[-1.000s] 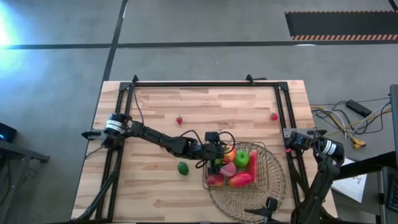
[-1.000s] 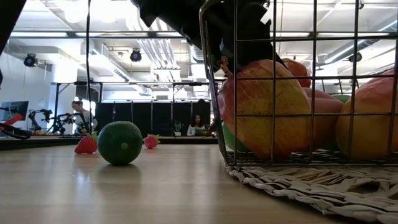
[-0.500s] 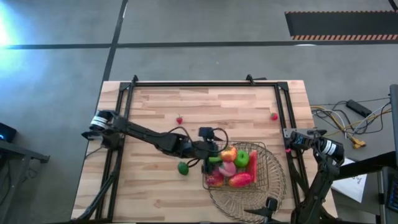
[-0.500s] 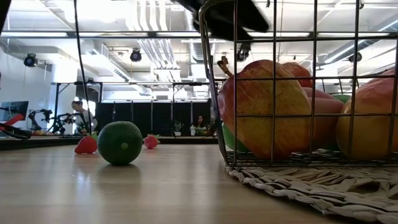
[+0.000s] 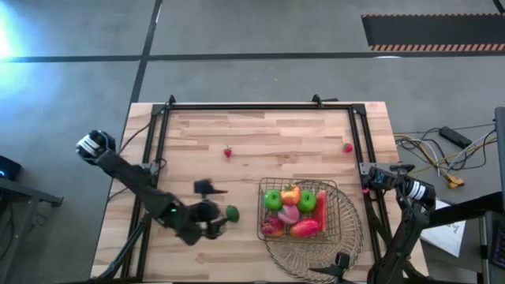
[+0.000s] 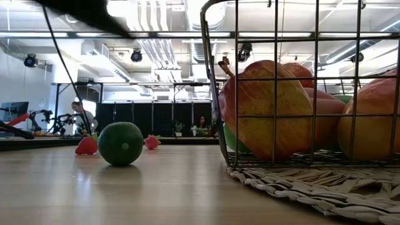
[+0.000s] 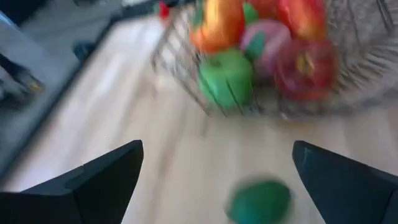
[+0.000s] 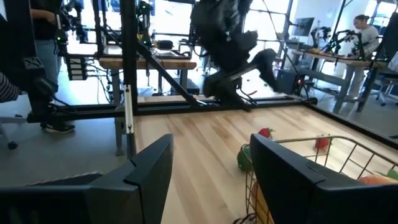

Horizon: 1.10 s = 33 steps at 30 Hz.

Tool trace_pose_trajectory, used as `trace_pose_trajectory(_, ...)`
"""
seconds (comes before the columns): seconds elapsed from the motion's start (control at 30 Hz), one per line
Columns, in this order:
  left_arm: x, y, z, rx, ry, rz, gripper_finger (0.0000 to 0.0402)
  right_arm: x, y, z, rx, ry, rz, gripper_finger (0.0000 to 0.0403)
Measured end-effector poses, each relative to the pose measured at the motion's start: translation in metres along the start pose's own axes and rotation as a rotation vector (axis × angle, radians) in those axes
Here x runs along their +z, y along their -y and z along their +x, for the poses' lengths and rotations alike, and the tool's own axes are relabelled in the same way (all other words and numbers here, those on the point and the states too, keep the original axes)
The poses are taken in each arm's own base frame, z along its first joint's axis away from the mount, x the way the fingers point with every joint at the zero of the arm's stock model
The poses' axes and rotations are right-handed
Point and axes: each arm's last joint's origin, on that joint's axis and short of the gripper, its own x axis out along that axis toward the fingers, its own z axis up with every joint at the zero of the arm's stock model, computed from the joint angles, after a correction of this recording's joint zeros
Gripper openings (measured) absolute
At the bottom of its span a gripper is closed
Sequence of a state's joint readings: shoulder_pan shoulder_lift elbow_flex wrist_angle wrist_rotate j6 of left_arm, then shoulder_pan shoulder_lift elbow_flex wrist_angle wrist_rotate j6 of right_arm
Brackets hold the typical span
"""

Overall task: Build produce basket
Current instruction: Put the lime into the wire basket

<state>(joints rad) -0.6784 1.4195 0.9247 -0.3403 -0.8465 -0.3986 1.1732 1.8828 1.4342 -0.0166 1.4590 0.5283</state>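
Copper-coloured wire basket [image 5: 327, 207] on a pale straw mat [image 5: 347, 241], filled with green, orange, pink and red produce [image 5: 290, 211]. Dark green round fruit [image 5: 232, 212] alone on light striped wood table [image 5: 260, 134]. Two tiny red berries [image 5: 227, 152] farther off.

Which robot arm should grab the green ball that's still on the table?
Probably the left. The left gripper is open well above the green ball, which shows between its fingers in the wrist view. The right gripper waits past the basket, at the table's edge.

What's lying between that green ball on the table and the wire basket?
Nothing. In the high view, only bare wood separates the round green fruit from the wire basket; the low view shows the same empty stretch, with the straw mat under the basket.
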Motion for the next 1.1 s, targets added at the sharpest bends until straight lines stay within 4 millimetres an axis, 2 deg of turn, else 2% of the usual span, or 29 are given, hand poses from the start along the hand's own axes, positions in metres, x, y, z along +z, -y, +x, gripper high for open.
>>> trace_pose_trajectory(0.17, -0.054, 0.007, -0.018, -0.125, 0.061, -0.162, 0.0395, -0.001, -0.001, 0.0, -0.003, 0.002, 0.005, 0.0205)
trace_pose_trajectory(0.37, -0.091, 0.015, -0.008, -0.235, 0.252, -0.161, 0.0395, 0.004, -0.002, 0.005, -0.018, 0.005, -0.018, 0.0205)
trace_pose_trajectory(0.47, -0.092, 0.015, 0.004, -0.259, 0.295, -0.154, 0.0396, 0.005, -0.001, 0.01, -0.03, 0.005, -0.036, 0.0205)
trace_pose_trajectory(0.73, -0.091, 0.011, 0.04, -0.354, 0.212, -0.053, 0.0396, 0.01, 0.001, 0.025, -0.064, 0.002, -0.101, 0.0205)
trace_pose_trajectory(0.9, -0.093, 0.004, 0.052, -0.402, 0.123, 0.011, 0.0396, 0.01, 0.002, 0.029, -0.074, 0.0, -0.11, 0.0205)
trace_pose_trajectory(1.1, -0.1, 0.001, 0.063, -0.447, 0.039, -0.019, 0.0396, 0.01, 0.002, 0.03, -0.074, -0.001, -0.115, 0.0205)
